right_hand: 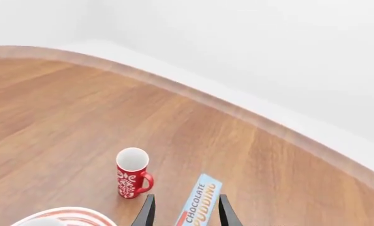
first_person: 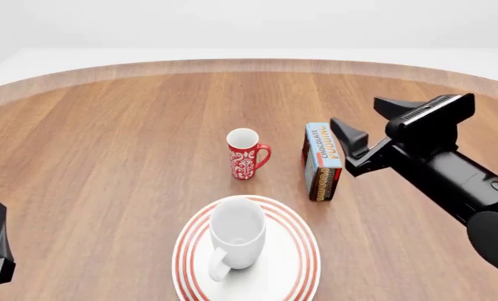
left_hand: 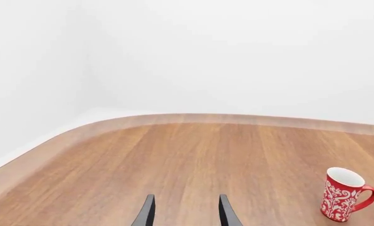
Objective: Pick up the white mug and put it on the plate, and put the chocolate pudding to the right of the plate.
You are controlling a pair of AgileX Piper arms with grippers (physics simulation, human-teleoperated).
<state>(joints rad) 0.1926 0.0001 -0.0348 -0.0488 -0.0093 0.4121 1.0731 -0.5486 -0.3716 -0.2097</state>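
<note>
Glossy white loop-handled mug: stood upright on round red-ringed white plate, near counter edge. Light-blue chocolate pudding carton: on edge, beyond plate's right side, beside patterned red mug. Right end effector: open, empty, beside carton. Left end effector: open, empty.

Wooden table: plate, red mug, pudding.

Bare wood lies open to the right of the plate, up to the right arm. The chocolate pudding stands just behind that space; the red mug stands left of it (a narrow gap between them). The white mug occupies the plate's centre.
</note>
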